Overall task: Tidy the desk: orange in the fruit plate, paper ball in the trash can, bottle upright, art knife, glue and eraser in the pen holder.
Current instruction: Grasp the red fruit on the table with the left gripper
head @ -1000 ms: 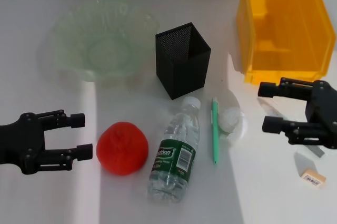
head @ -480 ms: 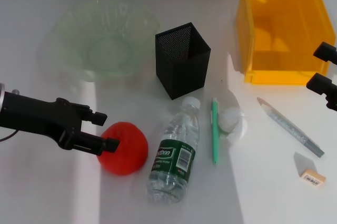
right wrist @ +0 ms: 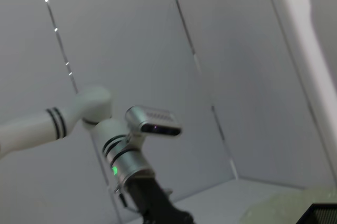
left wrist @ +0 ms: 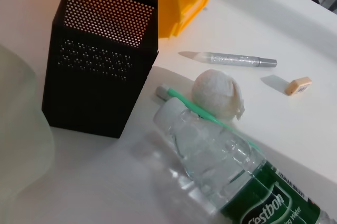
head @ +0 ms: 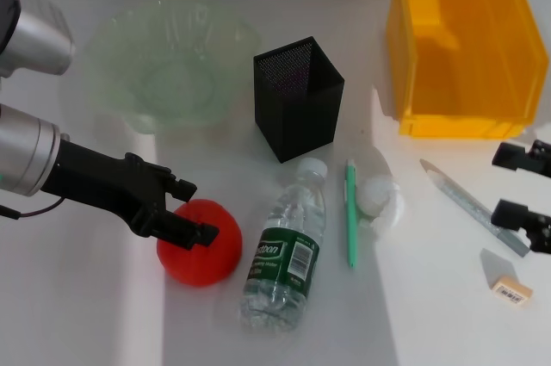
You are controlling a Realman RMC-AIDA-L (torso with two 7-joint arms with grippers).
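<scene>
Orange [head: 200, 241] on the desk [head: 77, 297], just left of the fallen bottle [head: 285, 250], well short of the fruit plate [head: 164, 65] behind it. Left claw [head: 191, 214] now reaching in from the left over the orange's top, fingers spread on either side of the fruit, not closed on it; half a second ago farther left, fingertips only at the orange's left edge, and a second ago hanging apart from it entirely. Right claw [head: 518, 185] at the right edge of the head view, fingers apart, holding nothing, lower than half a second ago, over the near end of the silver art knife [head: 475, 207]; a second ago farther in over the desk.

Bottle lying on its side, cap toward the pen holder [head: 298, 108], unmoved across all three moments. Dark green label reading "Cestbon" in white script, seen in both the head and left wrist views [left wrist: 263, 200]; white barcode panel beside it, small print unreadable. Green glue pen [head: 351, 211] lying between bottle and paper ball [head: 376, 194], ball touching or just beside it. Eraser [head: 512, 288] near the right front of the desk, barcode sticker on top, digits too small to read. Trash can [head: 461, 47] at the back right, upright pen holder between it and the fruit plate. Nothing but the two arms displaced since the earlier moments
</scene>
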